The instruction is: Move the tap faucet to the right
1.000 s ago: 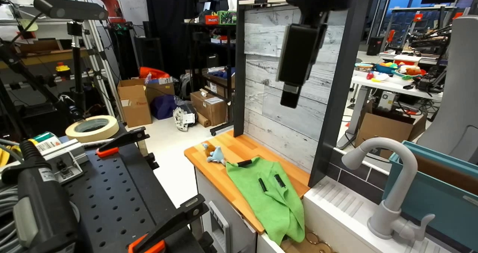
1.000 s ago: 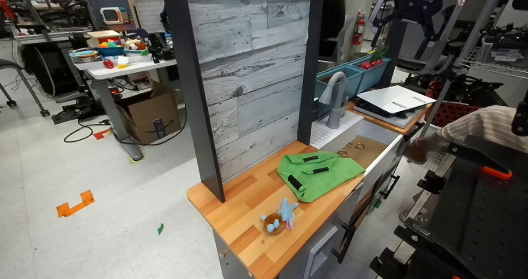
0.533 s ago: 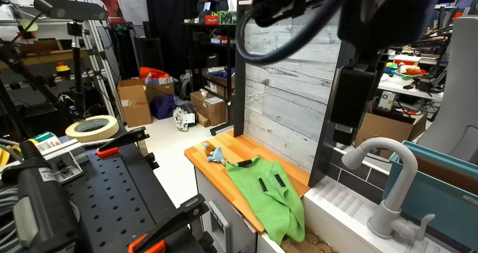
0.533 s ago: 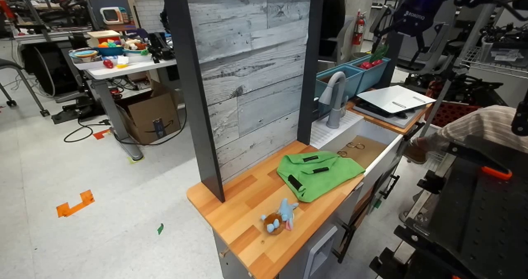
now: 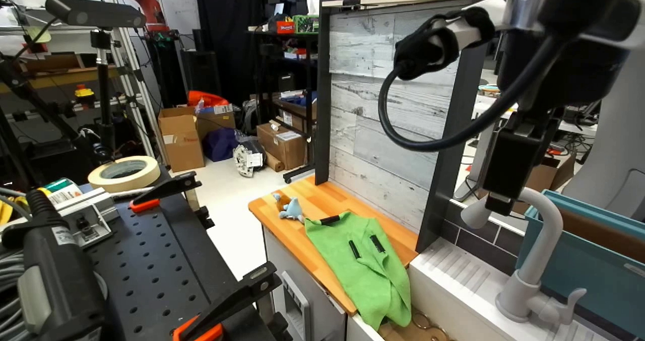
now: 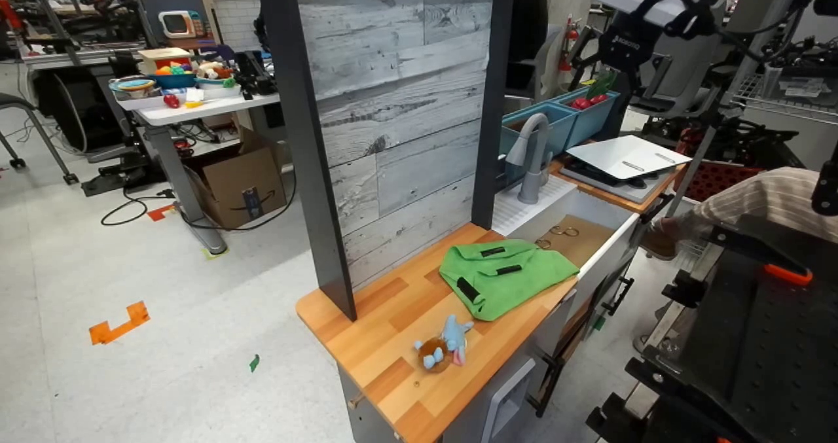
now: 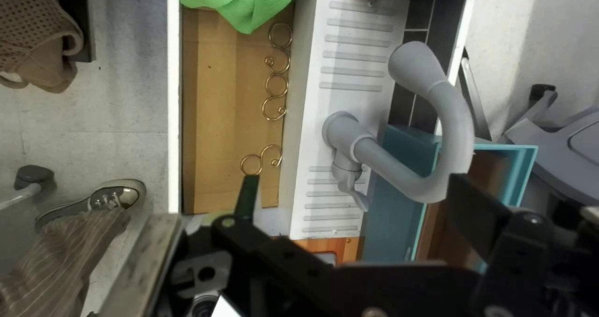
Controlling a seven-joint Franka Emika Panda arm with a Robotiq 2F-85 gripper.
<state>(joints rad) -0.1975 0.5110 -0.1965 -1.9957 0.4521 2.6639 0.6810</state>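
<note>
Saw the black two-fingered robot gripper with its fingers spread wide apart. Found the tall, grey, matte-metal tap faucet standing on the white ridged sink ledge, next to a teal plastic box. Saw, in the wrist view, the faucet's round base and little lever in the gap between the fingertips, and the bend of its thick tube just beside the fingertip on that view's right. Could not tell touching from nearly touching there. Spotted, in an exterior view, one finger hiding part of the bend. Found the spout's end aimed toward the side with the crumpled green cloth.
</note>
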